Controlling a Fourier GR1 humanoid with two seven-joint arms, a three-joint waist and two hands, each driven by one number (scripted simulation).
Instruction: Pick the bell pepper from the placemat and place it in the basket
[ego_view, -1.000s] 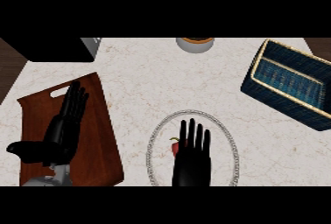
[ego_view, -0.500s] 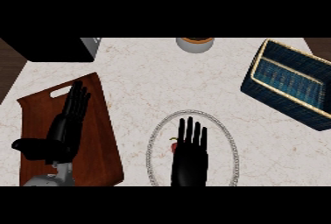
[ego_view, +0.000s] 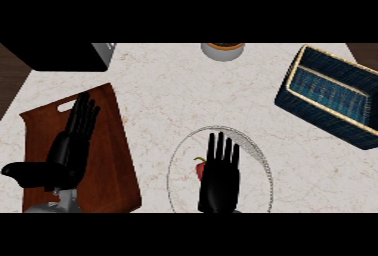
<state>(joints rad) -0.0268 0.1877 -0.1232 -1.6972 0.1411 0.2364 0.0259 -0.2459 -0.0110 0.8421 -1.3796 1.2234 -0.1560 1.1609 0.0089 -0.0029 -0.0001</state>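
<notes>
The right hand (ego_view: 218, 182) spreads straight fingers over the placemat (ego_view: 260, 160), the pepper (ego_view: 200, 169) just left of its palm—the left hand (ego_view: 70, 147) lies flat, fingers straight—and bare surface (ego_view: 192, 95) separates placemat from basket (ego_view: 330, 93).
</notes>
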